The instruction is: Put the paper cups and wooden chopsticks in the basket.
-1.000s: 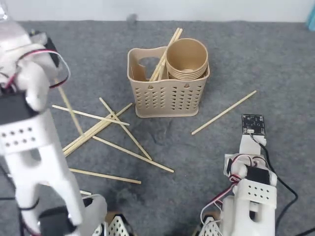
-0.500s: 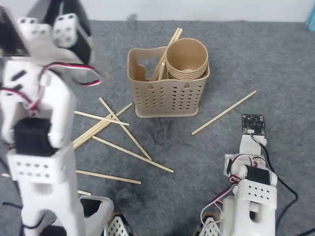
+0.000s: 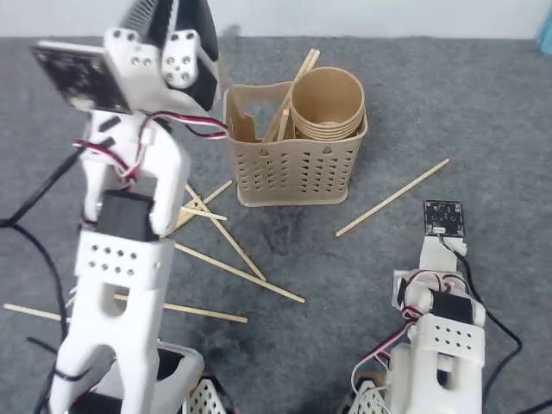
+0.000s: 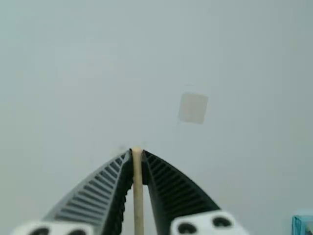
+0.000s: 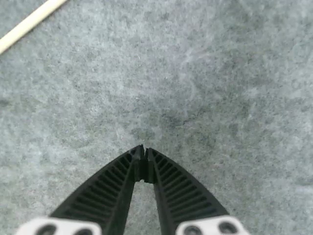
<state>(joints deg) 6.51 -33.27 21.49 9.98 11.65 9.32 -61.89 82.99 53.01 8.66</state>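
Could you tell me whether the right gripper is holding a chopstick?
No, the right gripper is shut on itself, with nothing clamped in it.

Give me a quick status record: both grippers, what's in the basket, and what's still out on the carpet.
left gripper: shut on a held chopstick, raised high, left of the basket in the high view
right gripper: shut, nothing in it, low over the carpet
basket: upright; holds stacked paper cups and leaning chopsticks
out on carpet: single chopstick right of the basket; crossed chopsticks at its front left
left to do: held chopstick and loose ones not yet in the basket
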